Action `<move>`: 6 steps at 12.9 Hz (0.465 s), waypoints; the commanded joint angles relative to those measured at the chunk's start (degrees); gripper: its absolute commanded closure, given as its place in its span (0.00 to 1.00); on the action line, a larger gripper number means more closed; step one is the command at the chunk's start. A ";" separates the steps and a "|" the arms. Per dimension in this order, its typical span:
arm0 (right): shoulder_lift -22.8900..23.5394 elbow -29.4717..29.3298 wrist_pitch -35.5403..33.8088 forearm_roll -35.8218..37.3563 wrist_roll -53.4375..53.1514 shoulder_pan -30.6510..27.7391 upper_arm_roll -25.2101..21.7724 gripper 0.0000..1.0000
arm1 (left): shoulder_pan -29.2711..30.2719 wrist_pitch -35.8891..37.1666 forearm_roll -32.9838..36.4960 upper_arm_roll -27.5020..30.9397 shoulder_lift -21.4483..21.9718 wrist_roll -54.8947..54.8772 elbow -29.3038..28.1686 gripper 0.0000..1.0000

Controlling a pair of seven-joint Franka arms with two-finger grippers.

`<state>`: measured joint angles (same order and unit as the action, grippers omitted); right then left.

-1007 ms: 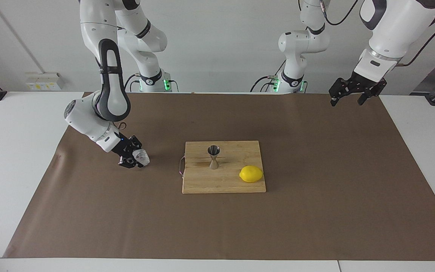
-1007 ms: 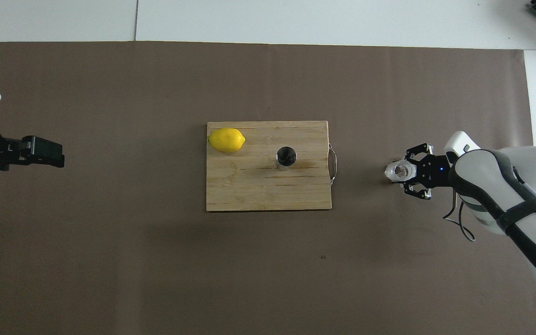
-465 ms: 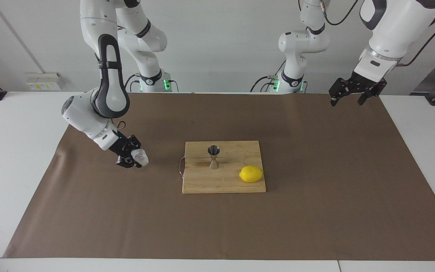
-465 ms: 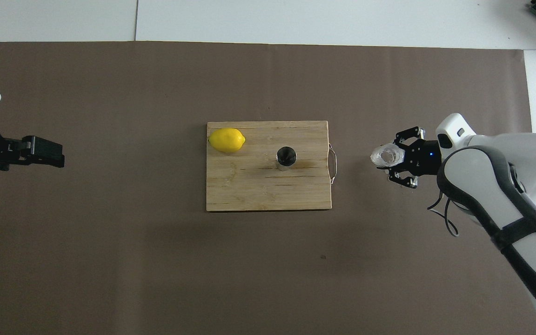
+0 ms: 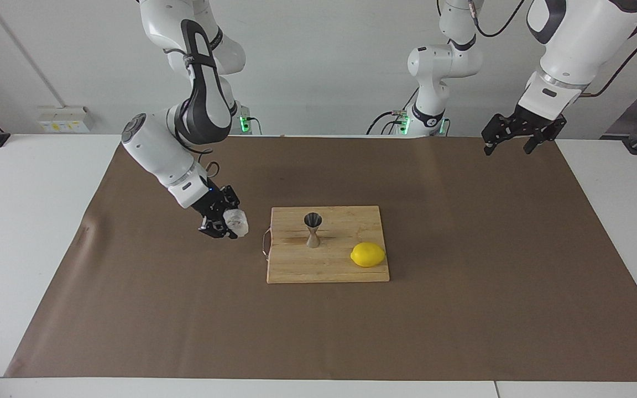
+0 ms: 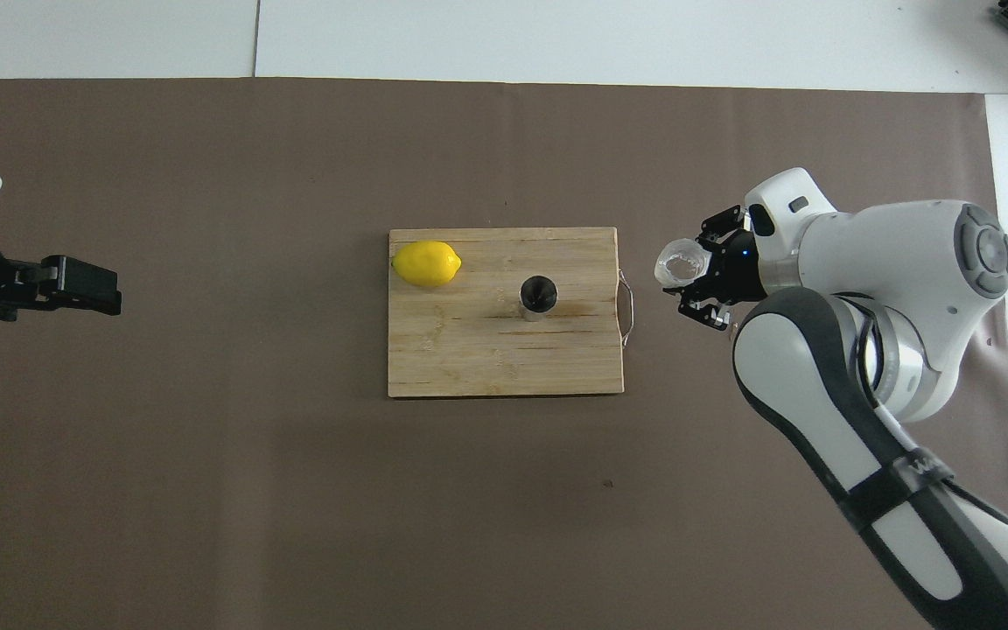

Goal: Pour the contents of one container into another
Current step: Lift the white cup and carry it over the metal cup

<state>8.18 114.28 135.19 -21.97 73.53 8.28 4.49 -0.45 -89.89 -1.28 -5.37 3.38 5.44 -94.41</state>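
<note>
Your right claw (image 5: 229, 222) grips the faceted glass cup (image 5: 238, 223) above the worktop beside the cutting board (image 5: 296, 271), so carry it level over the steel jigger (image 5: 313, 229) standing there, then tip gently; the left claw (image 5: 519, 132) waits wide open.

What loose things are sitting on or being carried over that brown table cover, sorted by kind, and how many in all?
Glass cup: 1, held in the right hand
Steel measuring cup: 1
Lemon: 1
Wooden board: 1
Total: 4
</note>
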 commanded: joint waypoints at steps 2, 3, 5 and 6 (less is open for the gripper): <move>2.72 -6.42 -0.89 11.40 -15.74 5.15 -0.01 0.95 | 0.62 0.42 -0.56 -0.16 1.71 -0.43 -1.66 0.00; 2.98 -7.56 -1.50 14.65 -19.18 6.38 -0.01 0.95 | 0.62 0.42 -0.56 -0.16 1.71 -0.43 -1.66 0.00; 3.95 -9.59 -3.69 19.84 -22.45 8.15 -0.01 0.95 | 0.62 0.42 -0.56 -0.16 1.71 -0.43 -1.66 0.00; 4.65 -11.08 -4.83 21.34 -22.55 9.11 -0.01 0.95 | 0.62 0.42 -0.56 -0.16 1.63 -0.43 -1.66 0.00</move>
<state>10.61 107.19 132.99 -3.87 52.74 16.42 4.56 -0.45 -89.89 -1.28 -5.37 3.39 5.44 -94.42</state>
